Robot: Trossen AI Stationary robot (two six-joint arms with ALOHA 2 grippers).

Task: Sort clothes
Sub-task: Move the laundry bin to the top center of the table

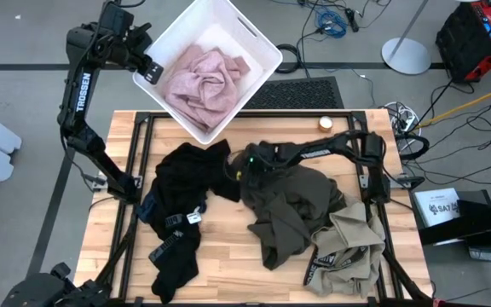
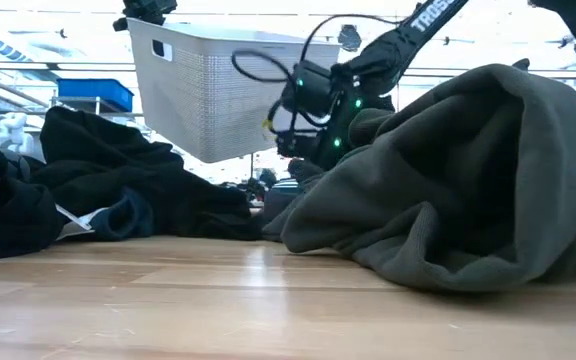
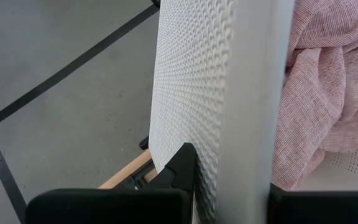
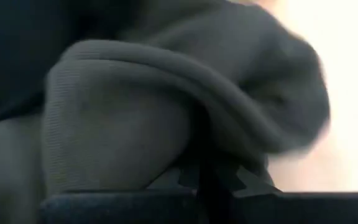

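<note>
Nearest me one khaki-tan garment (image 1: 348, 249) lies at the table's front, touching one big dark olive-green garment (image 1: 292, 209), on whose far edge the right gripper (image 1: 244, 167) is pinched tight. Beside it lie black clothes (image 1: 186, 183) and one dark blue piece (image 1: 150, 206). Farthest off, the left gripper (image 1: 147, 72) clamps the wall of one white bin (image 1: 254, 43), raised, holding one pale pink garment (image 1: 203, 81).

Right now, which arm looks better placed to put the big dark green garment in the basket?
The right: its hand is shut on the large dark olive-green garment, while the left hand is occupied holding the white plastic bin.
</note>
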